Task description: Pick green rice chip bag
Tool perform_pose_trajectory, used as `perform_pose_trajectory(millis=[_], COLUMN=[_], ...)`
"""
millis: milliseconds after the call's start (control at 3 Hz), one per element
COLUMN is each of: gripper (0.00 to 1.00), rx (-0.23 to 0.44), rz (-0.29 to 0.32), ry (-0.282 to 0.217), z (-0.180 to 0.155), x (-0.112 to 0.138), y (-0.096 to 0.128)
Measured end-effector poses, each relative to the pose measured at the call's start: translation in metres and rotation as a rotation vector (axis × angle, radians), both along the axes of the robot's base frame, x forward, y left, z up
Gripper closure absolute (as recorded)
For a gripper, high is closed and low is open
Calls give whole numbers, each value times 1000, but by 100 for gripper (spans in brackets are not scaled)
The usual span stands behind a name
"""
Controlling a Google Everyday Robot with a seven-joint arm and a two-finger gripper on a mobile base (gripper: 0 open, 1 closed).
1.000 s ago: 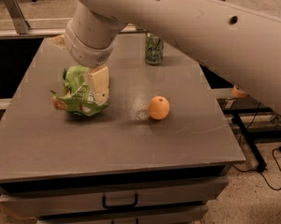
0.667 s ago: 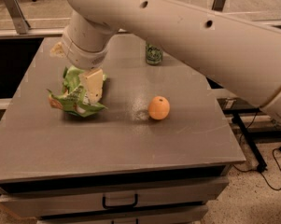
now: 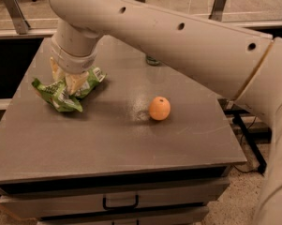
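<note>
Reaching steeply down, pincer point(image 3: 67, 81) clamped on green rice chip bag point(image 3: 61, 98)

The gripper point(image 3: 67, 83) is down just above the desk point(image 3: 107, 139) top. Its cream jaws, of smooth matt plastic, are pinched on the green rice chip bag point(image 3: 61, 98), whose thin foil is crumpled and faintly glossy. Above the jaws the arm point(image 3: 178, 36) wears a smooth cream plastic shell with a satin finish. Beneath the jaws the desk surface looks like grey matt laminate with a dull sheen. Well aside from the jaws, the orange fruit point(image 3: 159, 108) has a finely dimpled, slightly shiny skin.
</note>
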State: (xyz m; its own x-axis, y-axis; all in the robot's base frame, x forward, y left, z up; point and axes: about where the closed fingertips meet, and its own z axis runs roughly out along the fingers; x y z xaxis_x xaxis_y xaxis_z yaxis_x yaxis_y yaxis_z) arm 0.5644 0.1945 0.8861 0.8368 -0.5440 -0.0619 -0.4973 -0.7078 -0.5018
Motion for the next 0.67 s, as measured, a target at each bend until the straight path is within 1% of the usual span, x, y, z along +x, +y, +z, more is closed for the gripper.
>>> perform_pose_trajectory(millis=[333,667], gripper=[88,100], rx=[40,144], rz=[23,15], ry=[2,-18], z=[14,63], x=[-2,-10], y=[10,1])
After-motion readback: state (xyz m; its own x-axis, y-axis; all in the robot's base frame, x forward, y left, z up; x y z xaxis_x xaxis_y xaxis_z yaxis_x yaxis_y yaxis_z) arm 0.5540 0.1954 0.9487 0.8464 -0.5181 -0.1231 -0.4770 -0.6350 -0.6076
